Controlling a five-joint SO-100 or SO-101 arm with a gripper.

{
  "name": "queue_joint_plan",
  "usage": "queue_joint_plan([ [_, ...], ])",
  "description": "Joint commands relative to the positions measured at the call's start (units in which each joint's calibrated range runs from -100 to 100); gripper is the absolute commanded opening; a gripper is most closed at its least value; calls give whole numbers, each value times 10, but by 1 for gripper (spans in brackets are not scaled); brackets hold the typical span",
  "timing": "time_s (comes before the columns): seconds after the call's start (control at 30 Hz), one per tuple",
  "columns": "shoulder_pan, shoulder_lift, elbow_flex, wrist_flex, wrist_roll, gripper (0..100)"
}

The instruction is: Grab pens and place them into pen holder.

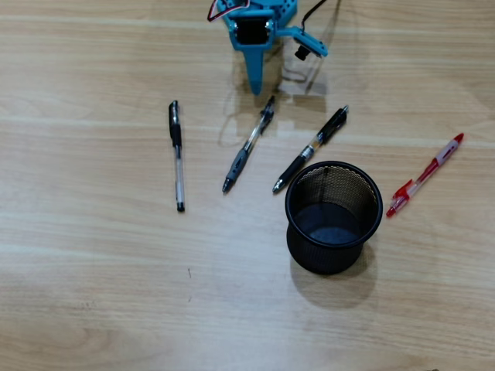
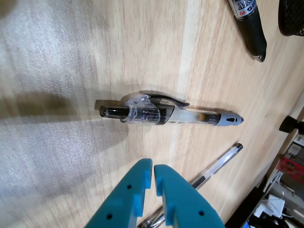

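Note:
My blue gripper (image 1: 256,85) hangs at the top of the overhead view, shut and empty, its tips just above the clip end of the middle dark-and-clear pen (image 1: 249,145). In the wrist view the gripper (image 2: 153,167) points at that pen (image 2: 166,113), which lies crosswise a short way in front of it. A clear pen with a black cap (image 1: 176,154) lies to the left and passes under the fingers in the wrist view (image 2: 216,166). A black pen (image 1: 311,149) lies beside the black mesh pen holder (image 1: 333,216). A red-and-clear pen (image 1: 425,175) lies right of the holder.
All of it lies on a light wooden table (image 1: 93,294). A black cable (image 1: 313,11) runs from the arm at the top. The holder's rim (image 2: 292,19) and the black pen's tip (image 2: 251,28) show at the top right of the wrist view.

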State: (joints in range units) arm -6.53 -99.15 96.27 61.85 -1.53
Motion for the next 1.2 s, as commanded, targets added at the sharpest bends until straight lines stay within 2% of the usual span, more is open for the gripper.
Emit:
queue_joint_plan([
  [0.0,3,-3,-3,2,1,2],
  [0.47,63,-3,-2,2,0,2],
  [0.73,64,1,-17,1,-1,2],
  [0.9,64,43,-146,2,-1,3],
  [1.17,64,260,-376,8,-2,2],
])
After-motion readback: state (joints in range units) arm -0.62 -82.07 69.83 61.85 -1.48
